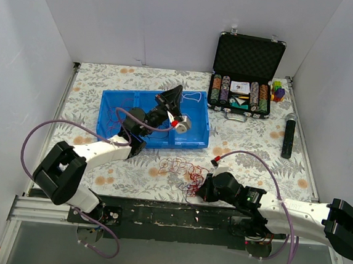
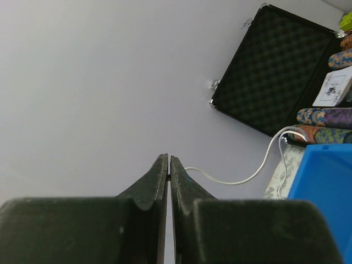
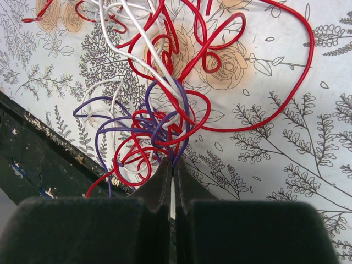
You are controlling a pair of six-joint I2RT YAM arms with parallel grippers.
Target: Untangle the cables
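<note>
The cables (image 1: 182, 169) lie as a tangle of red, white and purple wires on the flowered cloth near the front edge. In the right wrist view the cables (image 3: 165, 110) fill the upper left. My right gripper (image 1: 199, 188) sits at the tangle's right side; its tips (image 3: 173, 168) are shut on a purple cable. My left gripper (image 1: 180, 89) is raised over the blue bin (image 1: 194, 140). There, the left gripper (image 2: 169, 158) is shut, and a white cable (image 2: 247, 177) runs from its tip to the right, down toward the bin (image 2: 324, 187).
An open black case (image 1: 247, 64) of poker chips stands at the back right, small coloured toys (image 1: 279, 90) beside it. A black stick-shaped object (image 1: 288, 138) lies at the right. The bin holds a few red wires (image 1: 110, 117).
</note>
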